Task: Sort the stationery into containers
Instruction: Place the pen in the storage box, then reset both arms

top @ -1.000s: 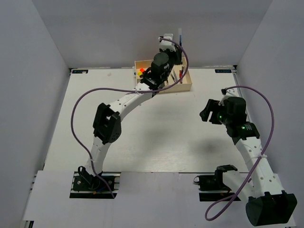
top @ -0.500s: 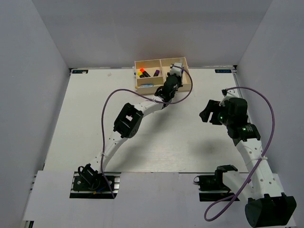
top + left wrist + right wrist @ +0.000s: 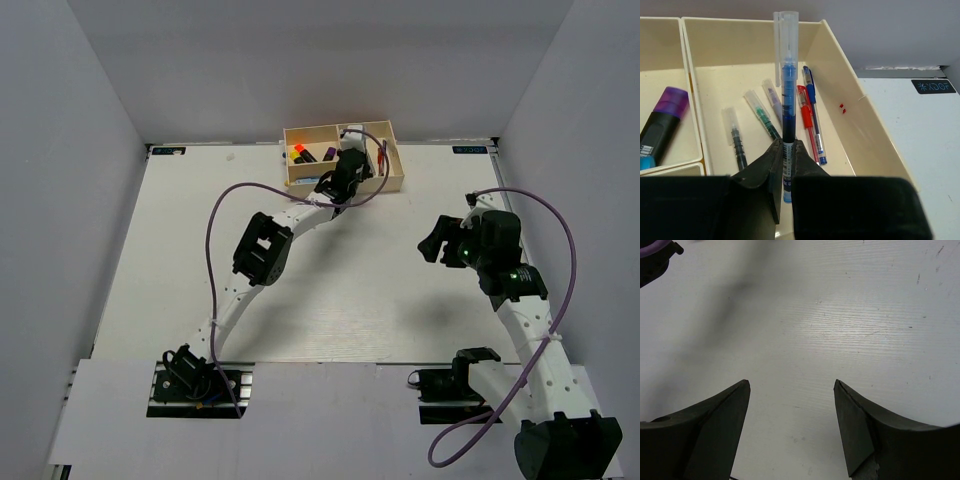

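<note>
Stationery in tray (image 3: pixel 840 55): purple-ended highlighter (image 3: pixel 662 122) in tray's left small compartment; black-ink pen (image 3: pixel 737 145), green pen (image 3: pixel 761 114), red pen (image 3: pixel 805 119) lying loose in larger compartment right of it. Your left gripper (image 3: pixel 787 152) pinches clear-capped blue pen (image 3: pixel 788 90) by lower barrel, pen over that larger compartment, cap pointing toward tray's far wall. Your right gripper (image 3: pixel 790 385) well right of tray, over table (image 3: pixel 840 315), jaws wide apart.

White table (image 3: pixel 300 290), cream tray (image 3: pixel 394 182) on it
</note>
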